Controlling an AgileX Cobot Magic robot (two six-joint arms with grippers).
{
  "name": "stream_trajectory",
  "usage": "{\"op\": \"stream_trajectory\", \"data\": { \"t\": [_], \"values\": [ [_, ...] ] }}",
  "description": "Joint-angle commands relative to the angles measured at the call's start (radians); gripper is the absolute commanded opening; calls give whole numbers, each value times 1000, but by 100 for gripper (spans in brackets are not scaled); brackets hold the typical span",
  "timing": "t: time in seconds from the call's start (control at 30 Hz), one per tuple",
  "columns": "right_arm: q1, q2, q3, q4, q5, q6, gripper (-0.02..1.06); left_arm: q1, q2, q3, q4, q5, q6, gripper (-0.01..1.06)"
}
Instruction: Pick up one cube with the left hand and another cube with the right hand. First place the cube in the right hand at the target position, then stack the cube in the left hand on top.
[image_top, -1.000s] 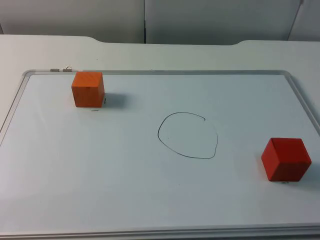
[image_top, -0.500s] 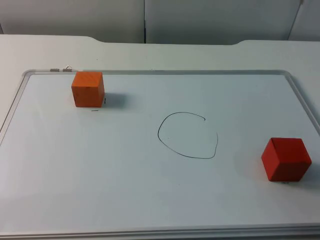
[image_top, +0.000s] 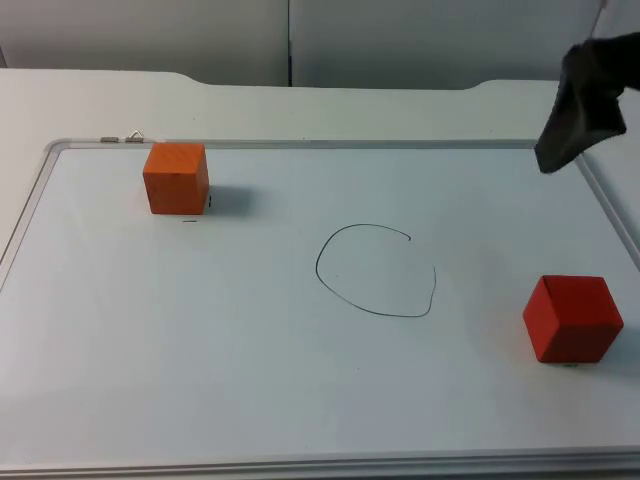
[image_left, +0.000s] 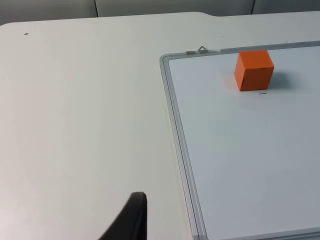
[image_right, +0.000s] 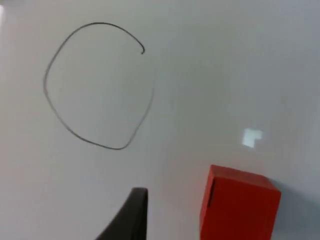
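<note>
No legible text or labels

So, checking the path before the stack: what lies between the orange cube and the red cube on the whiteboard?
In the top view, the hand-drawn circle lies between the orange cube and the red cube, on otherwise bare whiteboard.

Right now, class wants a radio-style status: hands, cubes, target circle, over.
Right hand above the whiteboard's far right edge, empty. Orange cube far left, red cube near right, both untouched. Drawn circle bare, nothing blocking.
</note>
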Motion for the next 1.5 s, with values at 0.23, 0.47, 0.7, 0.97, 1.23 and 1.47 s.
{"op": "stream_trajectory", "data": {
  "t": [0.23,0.47,0.7,0.97,1.23,1.47],
  "values": [
    [41,140,-8,-146,-38,161,103,6,-4,3,-1,-9,-2,105],
    [41,219,-8,-142,-44,161,103,6,-4,3,-1,-9,-2,105],
    [41,257,27,-115,-112,158,103,6,-4,3,-1,-9,-2,105],
    [41,257,109,-111,-174,158,103,6,-4,3,-1,-9,-2,105],
    [41,257,111,-90,-204,158,98,6,-4,3,-1,-9,-2,105],
    [41,257,111,-92,-198,158,94,6,-4,3,-1,-9,-2,105]
  ]
}}
